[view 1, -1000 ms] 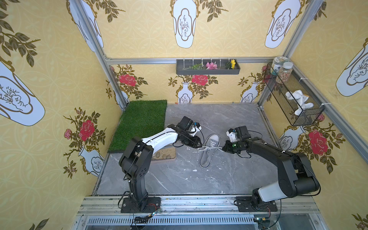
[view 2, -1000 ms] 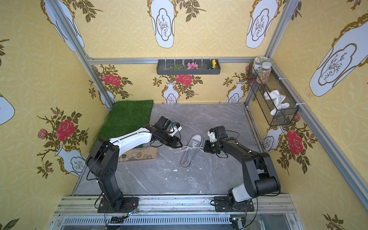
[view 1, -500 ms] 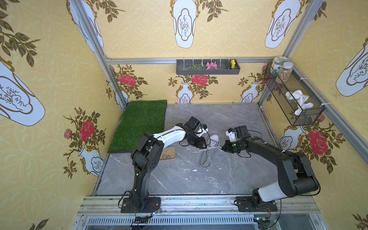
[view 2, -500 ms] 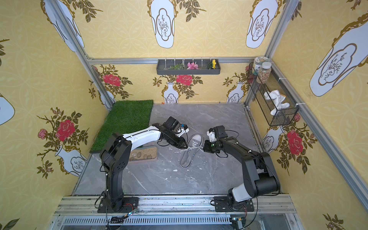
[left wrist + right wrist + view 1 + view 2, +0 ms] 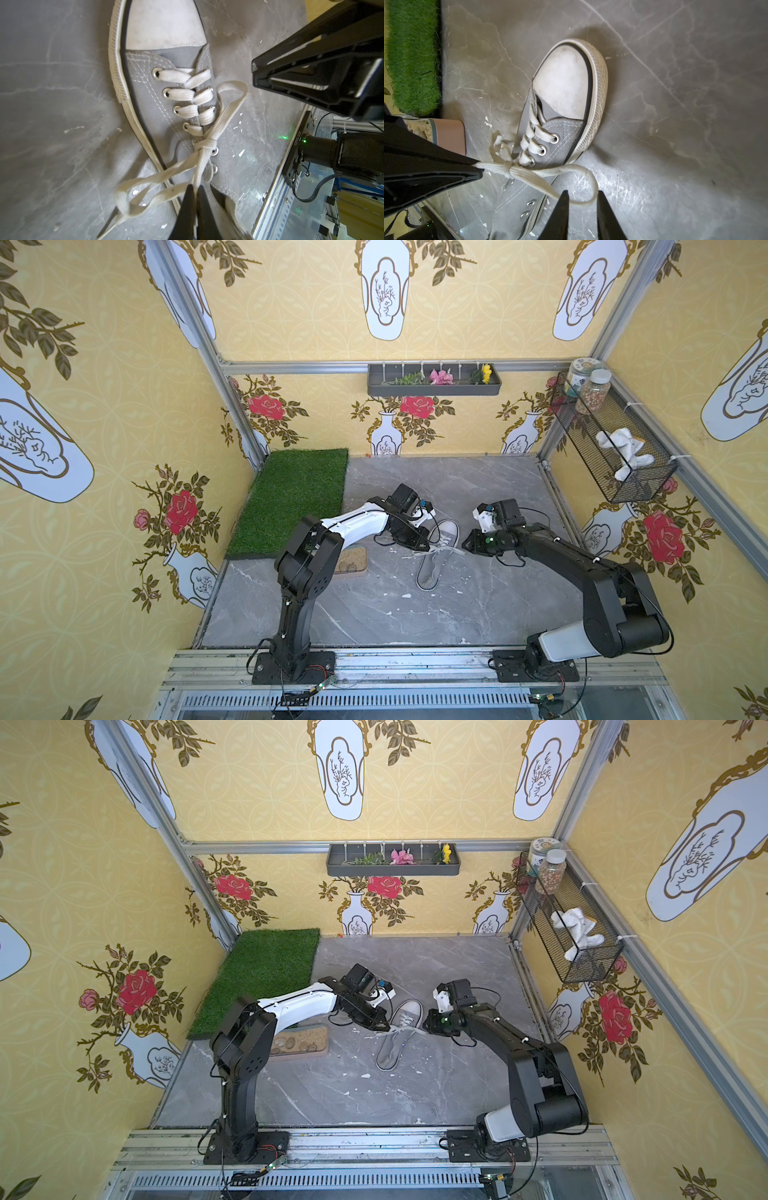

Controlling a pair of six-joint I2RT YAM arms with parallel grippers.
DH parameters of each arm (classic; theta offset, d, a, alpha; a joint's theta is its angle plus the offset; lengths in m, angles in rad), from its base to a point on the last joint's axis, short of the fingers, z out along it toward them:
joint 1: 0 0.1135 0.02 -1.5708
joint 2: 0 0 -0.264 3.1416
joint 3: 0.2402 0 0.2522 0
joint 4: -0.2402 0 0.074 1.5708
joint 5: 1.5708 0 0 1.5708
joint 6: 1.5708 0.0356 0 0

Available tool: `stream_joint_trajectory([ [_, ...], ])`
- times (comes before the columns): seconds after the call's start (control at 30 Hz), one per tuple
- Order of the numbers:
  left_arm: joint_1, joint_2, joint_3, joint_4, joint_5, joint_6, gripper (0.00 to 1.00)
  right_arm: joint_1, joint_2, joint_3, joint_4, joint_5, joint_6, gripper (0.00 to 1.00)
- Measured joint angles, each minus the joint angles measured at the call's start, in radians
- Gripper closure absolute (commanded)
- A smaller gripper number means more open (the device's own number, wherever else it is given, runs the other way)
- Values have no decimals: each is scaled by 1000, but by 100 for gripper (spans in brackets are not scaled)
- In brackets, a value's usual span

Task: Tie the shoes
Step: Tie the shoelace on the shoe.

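Observation:
The grey shoe (image 5: 430,572) (image 5: 390,1052) with its white toe cap (image 5: 164,22) (image 5: 562,83) lies on the marble floor between both arms. Its pale laces are crossed in a knot (image 5: 205,144) (image 5: 508,168) over the upper eyelets. My left gripper (image 5: 424,547) (image 5: 384,1028) (image 5: 196,187) is shut on a lace strand just past the knot. Another lace loop (image 5: 124,195) trails slack on the floor beside it. My right gripper (image 5: 465,545) (image 5: 426,1025) (image 5: 582,194) stands open, and a slack lace loop (image 5: 589,176) lies across the gap at its fingertips, unpinched.
A tan tray of pebbles (image 5: 353,562) (image 5: 299,1044) sits left of the shoe, under the left arm. A green grass mat (image 5: 295,497) fills the back left corner. A wire basket (image 5: 615,448) hangs on the right wall. The metal rail (image 5: 415,664) runs along the front.
My left gripper moved right over the shoe and closed on a lace strand. My right gripper, shut before, has opened and its loop lies slack.

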Motion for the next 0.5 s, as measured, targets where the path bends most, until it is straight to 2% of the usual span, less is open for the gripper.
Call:
stream_joint_trajectory([
  [0.13, 0, -15, -2, 1, 1, -1, 100, -1, -74, 11, -11, 40, -23, 66],
  [0.23, 0, -24, -10, 4, 2, -13, 100, 42, -108, 10, 6, 23, -42, 67],
  [0.37, 0, -31, -17, 8, 8, -16, 100, 131, -79, 4, 66, -48, -37, 69],
  [0.5, 0, -31, -18, 12, 8, -24, 100, 153, -16, -6, 141, -114, 6, 73],
])
